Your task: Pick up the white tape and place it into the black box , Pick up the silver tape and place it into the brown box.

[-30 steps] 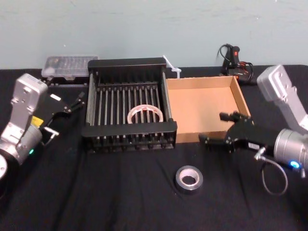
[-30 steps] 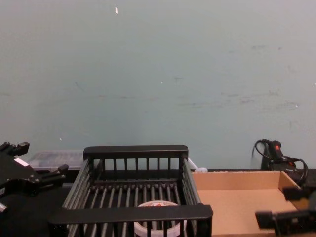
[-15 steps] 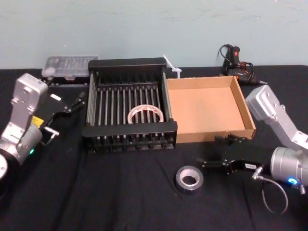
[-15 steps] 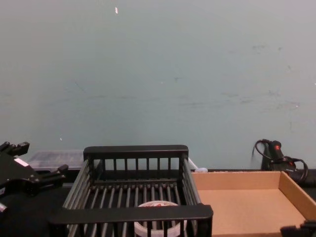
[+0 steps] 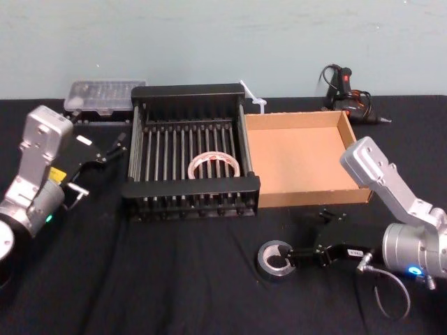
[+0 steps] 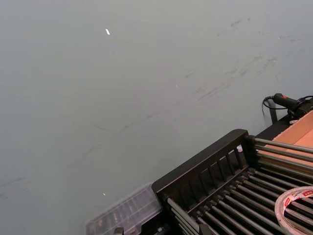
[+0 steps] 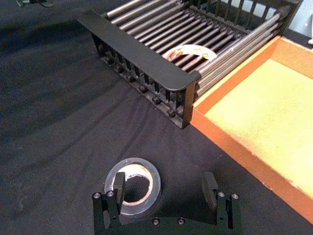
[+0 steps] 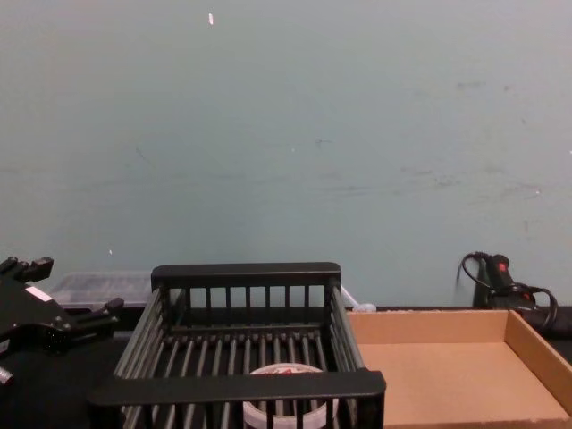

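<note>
We see the right gripper (image 5: 307, 236) low in the lower right of the head view, still above the black cloth on its way down with its fingers spread wide. In the right wrist view one finger (image 7: 119, 184) sits over the pale centre hole of the silver tape (image 7: 149, 176), while the other finger stands well outside the roll, so nothing is gripped. The silver tape lies flat on the cloth at the lower middle of the head view, in front of the gap between the two boxes and apart from both.

The white tape (image 5: 193, 166) lies flat on the slats inside the black box (image 5: 190, 187), towards its near right. The brown box (image 5: 307, 120) touches the black box's right side, right of centre in the frame.

At the left edge, the left gripper (image 5: 112, 146) hangs beside the black box, fingers apart and holding nothing
</note>
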### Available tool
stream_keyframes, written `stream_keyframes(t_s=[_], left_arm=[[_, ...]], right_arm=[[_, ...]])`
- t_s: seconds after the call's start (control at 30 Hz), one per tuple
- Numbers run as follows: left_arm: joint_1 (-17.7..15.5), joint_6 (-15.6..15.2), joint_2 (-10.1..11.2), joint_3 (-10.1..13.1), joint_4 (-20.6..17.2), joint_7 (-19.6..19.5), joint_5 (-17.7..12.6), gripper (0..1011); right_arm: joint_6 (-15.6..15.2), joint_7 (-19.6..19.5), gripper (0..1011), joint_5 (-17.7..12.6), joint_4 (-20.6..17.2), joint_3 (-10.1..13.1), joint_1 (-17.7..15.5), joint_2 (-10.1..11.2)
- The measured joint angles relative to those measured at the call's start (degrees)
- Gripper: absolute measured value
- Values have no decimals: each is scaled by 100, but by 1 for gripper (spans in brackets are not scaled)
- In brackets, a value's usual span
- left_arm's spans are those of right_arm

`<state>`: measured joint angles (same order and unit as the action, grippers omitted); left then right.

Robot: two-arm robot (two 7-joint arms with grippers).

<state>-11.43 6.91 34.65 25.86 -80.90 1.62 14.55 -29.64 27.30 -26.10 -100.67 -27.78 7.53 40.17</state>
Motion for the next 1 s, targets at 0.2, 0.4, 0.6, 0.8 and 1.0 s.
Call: stream_keyframes(t_s=[0.2, 0.4, 0.6, 0.8, 1.0], left_arm=[[0, 0, 0, 0, 0, 0, 0, 1001], [0, 0, 0, 0, 0, 0, 0, 1001], [0, 0, 0, 0, 0, 0, 0, 1001], [0, 0, 0, 0, 0, -1, 0, 1001], [0, 0, 0, 0, 0, 0, 0, 1001]], right_arm=[[-35, 2, 1000, 31, 113, -118, 87, -47], [-39, 11, 1002, 55, 250, -218, 179, -118], [-39, 28, 1000, 99, 359, -304, 273, -174], [-49, 45, 1000, 129, 436, -363, 318, -205], [-51, 75, 1000, 168, 500, -418, 365, -223]])
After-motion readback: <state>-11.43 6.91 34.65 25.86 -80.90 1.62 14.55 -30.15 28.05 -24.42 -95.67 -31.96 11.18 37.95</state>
